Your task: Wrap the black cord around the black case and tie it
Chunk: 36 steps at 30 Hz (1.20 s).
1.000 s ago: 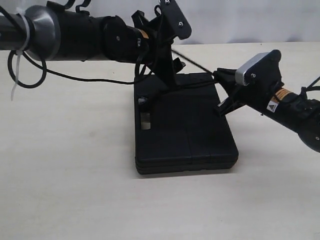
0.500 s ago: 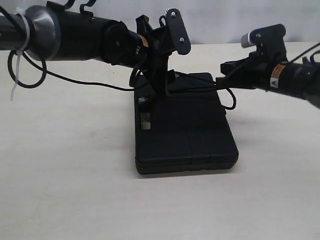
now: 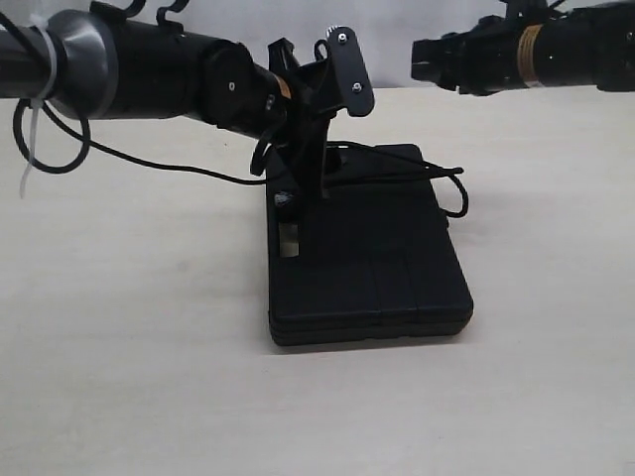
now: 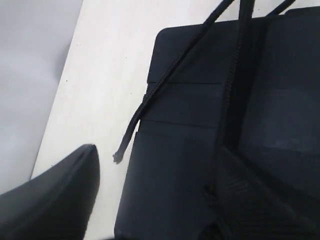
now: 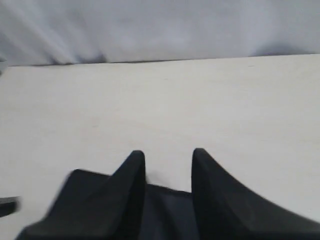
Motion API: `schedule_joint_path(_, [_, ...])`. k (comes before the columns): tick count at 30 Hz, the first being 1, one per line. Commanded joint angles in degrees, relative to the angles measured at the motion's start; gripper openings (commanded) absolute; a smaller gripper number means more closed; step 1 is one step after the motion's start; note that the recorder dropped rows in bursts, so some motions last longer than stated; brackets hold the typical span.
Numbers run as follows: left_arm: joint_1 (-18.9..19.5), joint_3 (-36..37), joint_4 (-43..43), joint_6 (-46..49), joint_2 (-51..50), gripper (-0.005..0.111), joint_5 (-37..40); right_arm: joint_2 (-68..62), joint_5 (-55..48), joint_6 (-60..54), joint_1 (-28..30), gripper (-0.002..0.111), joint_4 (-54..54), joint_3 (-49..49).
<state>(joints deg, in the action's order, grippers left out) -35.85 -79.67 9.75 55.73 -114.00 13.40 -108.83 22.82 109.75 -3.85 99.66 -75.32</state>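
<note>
Jaws of the left gripper (image 4: 157, 161) stood wide over the black case (image 3: 367, 260), holding nothing; the right gripper (image 5: 169, 156), slightly parted, was empty. The limp, light black cord (image 3: 397, 177) lay slack across the lid, probably best pinched near its frayed end (image 4: 117, 157).

case (image 3: 367, 258) mid counter (image 3: 129, 327) w/ cord (image 3: 397, 178) across its far part, loop off right edge. left end effector (image 3: 306, 193) over far-left corner, right end effector (image 3: 425, 61) far right.
</note>
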Motion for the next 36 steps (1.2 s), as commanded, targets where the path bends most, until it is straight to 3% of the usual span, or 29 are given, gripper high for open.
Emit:
schedule_joint_path(1, [1.3,-0.4,0.3,-2.0,0.0,0.063,-2.2,-0.3,-15.9,-2.8,0.4,0.031,0.3,1.6])
schedule_joint_path(7, [6.1,-0.4,0.4,-15.7,0.1,0.063,-6.5,0.1,-33.7,-12.8,-0.3,0.031,0.3,2.6])
schedule_joint_path(10, [8.8,-0.4,0.4,-20.6,0.2,0.063,-6.9,0.2,-45.7,-29.8,-1.0,0.031,-12.2,2.6])
schedule_joint_path(12, [10.2,-0.4,0.4,-23.2,0.2,0.063,-7.0,-0.2,-51.6,-43.9,-1.0,0.031,-24.3,0.3])
schedule_joint_path(18, [11.5,-0.4,0.0,-24.1,0.2,0.063,-4.8,-4.0,-70.5,-103.4,1.2,0.031,-88.2,-16.7])
schedule_joint_path(20, [11.5,-0.4,0.0,-24.0,0.2,0.063,-3.8,-4.6,-76.9,-115.7,1.2,0.031,-100.1,-22.6])
schedule_joint_path(22, [11.5,-0.4,0.0,-23.8,0.2,0.063,-3.3,-4.7,-80.3,-121.0,0.3,0.031,-106.3,-26.4])
schedule_joint_path(25, [11.5,-0.4,0.0,-22.8,0.2,0.063,-2.7,-4.8,-81.9,-123.4,-2.8,0.033,-107.6,-28.6])
schedule_joint_path(30, [11.5,-0.4,0.0,-22.8,0.2,0.063,-2.4,-8.3,-81.8,-119.4,-9.0,0.043,-97.7,-28.6])
schedule_joint_path(36, [11.5,-0.4,0.0,-22.8,0.2,0.063,-2.4,-14.7,-85.1,-117.6,-10.3,0.043,-95.2,-30.9])
